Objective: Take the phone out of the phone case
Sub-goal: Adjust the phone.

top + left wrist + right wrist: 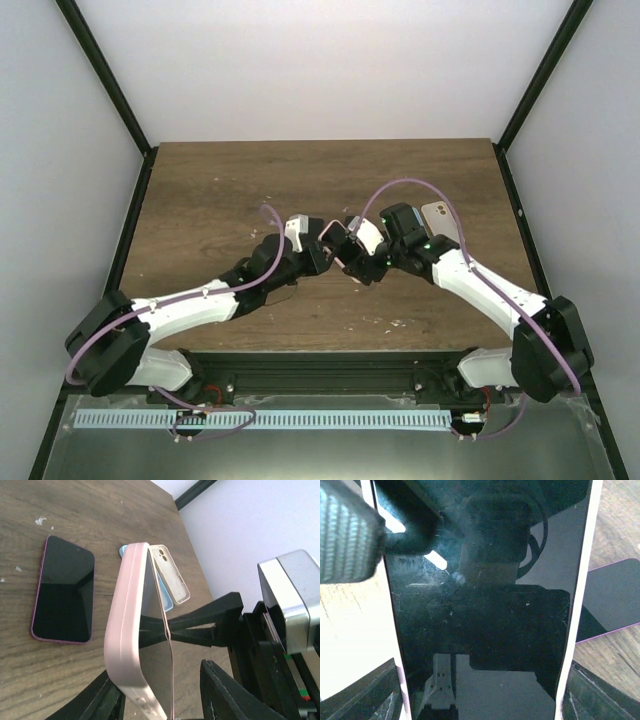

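Phone sits in pink case, aloft mid-frame. Right gripper clamps its sides; left gripper straddles the case's bottom, grip unclear. Next, probably: peel a case corner free.

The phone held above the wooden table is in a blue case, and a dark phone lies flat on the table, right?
No: the phone case is pale pink, not blue, as the left wrist view shows. The dark phone does lie flat on the wooden table.

A dark phone with a purple edge lies flat, screen up, on the brown wooden table. Near it lies an empty beige case, partly over a light blue thing. Small white specks mark the wood.
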{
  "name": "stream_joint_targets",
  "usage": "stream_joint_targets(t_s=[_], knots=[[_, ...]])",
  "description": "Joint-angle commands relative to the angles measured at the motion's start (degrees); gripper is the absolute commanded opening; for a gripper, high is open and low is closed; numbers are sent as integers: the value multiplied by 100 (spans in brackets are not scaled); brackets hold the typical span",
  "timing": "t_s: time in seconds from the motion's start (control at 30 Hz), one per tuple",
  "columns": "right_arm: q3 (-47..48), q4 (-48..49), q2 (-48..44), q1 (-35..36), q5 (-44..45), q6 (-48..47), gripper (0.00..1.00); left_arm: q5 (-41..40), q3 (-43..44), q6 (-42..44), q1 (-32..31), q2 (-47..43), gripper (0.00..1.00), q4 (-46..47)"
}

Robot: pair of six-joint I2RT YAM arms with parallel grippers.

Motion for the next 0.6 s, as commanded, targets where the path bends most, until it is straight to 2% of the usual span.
stream_joint_targets(t_s=[0.0, 0.17, 0.57], knots=[[48, 335, -231, -8, -80, 1, 48, -40, 513, 127, 0, 259, 40, -49], [-2, 341, -309, -12, -106, -29, 48, 51, 443, 51, 15, 334, 29, 224], [-97, 367, -472, -8, -168, -107, 48, 312, 722, -40, 165, 627, 29, 316]])
